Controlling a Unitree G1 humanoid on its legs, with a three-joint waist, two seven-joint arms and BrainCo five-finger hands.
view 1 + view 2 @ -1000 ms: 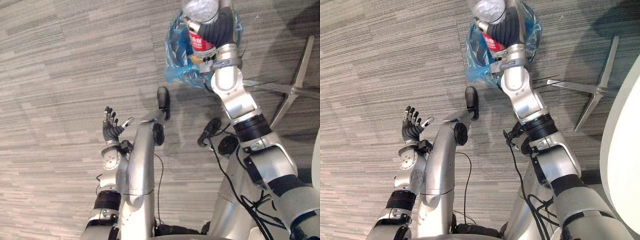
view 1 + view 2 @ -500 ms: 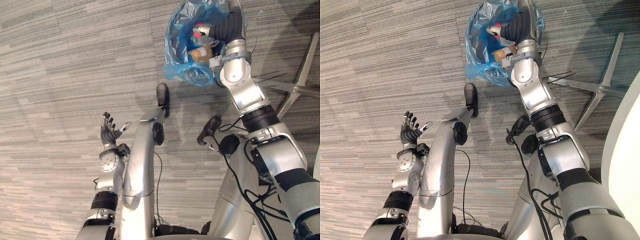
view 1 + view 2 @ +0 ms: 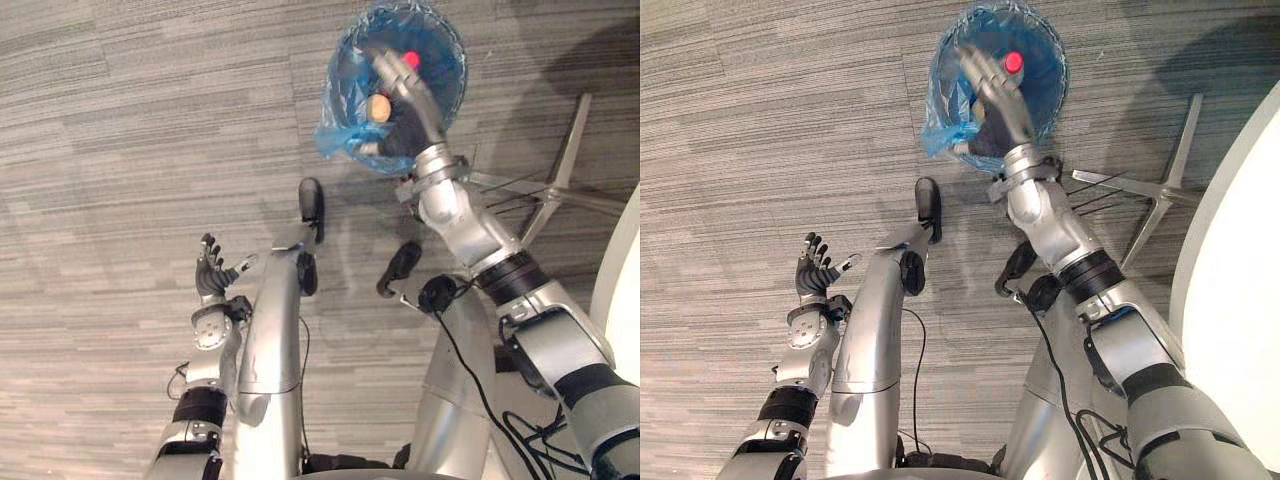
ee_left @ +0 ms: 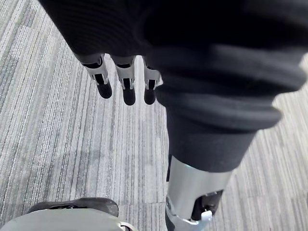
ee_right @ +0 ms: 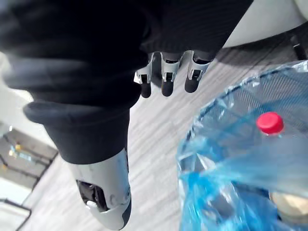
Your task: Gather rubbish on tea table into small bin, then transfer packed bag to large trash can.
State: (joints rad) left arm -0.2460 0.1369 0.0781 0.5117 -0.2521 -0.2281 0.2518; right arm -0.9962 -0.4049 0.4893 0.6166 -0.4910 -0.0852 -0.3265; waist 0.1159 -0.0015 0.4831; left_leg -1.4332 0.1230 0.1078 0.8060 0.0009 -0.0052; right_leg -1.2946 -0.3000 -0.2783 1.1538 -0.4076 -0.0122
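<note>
A small bin lined with a blue plastic bag stands on the carpet at the far side. Inside it show a bottle's red cap and a tan piece of rubbish. My right hand hovers just over the bin's mouth, open, fingers straight, holding nothing. In the right wrist view its fingers point past the bag's rim, with the red cap below. My left hand hangs over the carpet on the left, open and empty, its fingers straight.
The metal legs of a chair base spread on the floor just right of the bin. A white table's edge curves along the right side. Grey striped carpet stretches to the left.
My right hand held a red-labelled bottle above the bin, lowered it in and let go; its fingers are now straight. The camera has shifted a little. The left hand stays put.
</note>
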